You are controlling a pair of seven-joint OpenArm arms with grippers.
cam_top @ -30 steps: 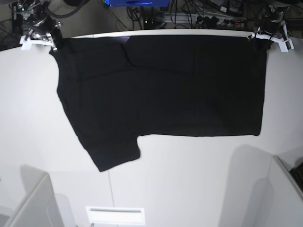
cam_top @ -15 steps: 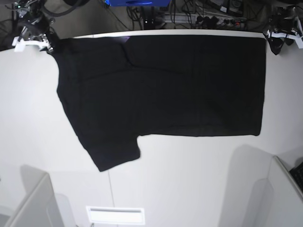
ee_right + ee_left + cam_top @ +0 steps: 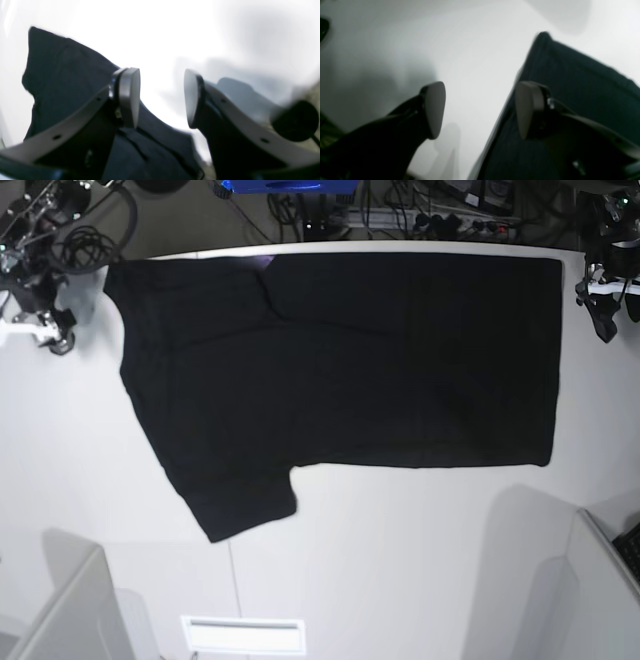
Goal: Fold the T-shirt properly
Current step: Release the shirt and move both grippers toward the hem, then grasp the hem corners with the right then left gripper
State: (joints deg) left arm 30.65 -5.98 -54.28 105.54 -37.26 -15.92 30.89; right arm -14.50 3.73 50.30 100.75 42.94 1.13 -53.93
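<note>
Left gripper: your left gripper (image 3: 480, 110) has its jaws spread wide with nothing between them; in the base view it sits off the far right corner of the T-shirt, just beside the hem edge, apart from the cloth.
Right gripper: your right gripper (image 3: 162, 97) is spread too, less widely, and empty; it hangs beyond the far left corner of the T-shirt, over bare tabletop.
T-shirt: the T-shirt (image 3: 340, 360) lies flat on the tabletop (image 3: 400, 560), plain black side up, its long edge along the far edge of the tabletop, one sleeve pointing toward the near left. It looks folded once lengthwise, though you cannot be sure from these views.
Step in hand: by my reading, both far corners are laid down and let go; you are between folds.
Next move: you will likely need to tuck the loose sleeve in, or take both corners of one short end and carry them across. Grip both layers cleanly and keep the edges lined up.
Containers: none shows on the tabletop.
</note>
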